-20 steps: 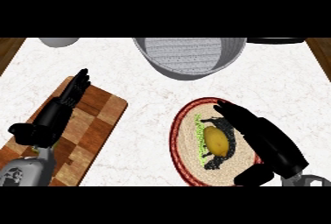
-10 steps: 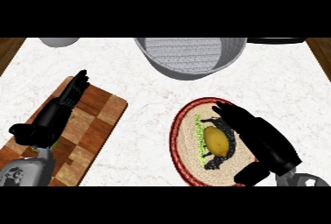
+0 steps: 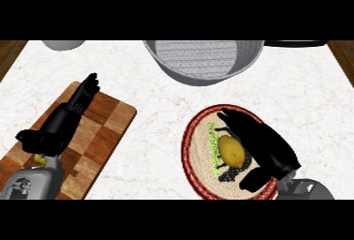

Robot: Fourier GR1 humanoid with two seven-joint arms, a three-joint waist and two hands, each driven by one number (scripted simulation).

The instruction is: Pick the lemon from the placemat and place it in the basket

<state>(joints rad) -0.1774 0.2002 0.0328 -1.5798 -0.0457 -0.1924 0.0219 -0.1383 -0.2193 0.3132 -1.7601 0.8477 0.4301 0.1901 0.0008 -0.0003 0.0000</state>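
Lemon (image 3: pixel 233 151) lies on the round placemat (image 3: pixel 197 140), just left of the right hand (image 3: pixel 266 145), whose fingers (image 3: pixel 235 119) curve over its far side with the thumb low beside it, not yet closed. Grasping is the step in hand; next the fingers must close, lift, and carry it ahead to the basket (image 3: pixel 204 58). Left hand (image 3: pixel 66 119) rests open over the chopping board (image 3: pixel 104 136) on the worktop (image 3: pixel 152 122)
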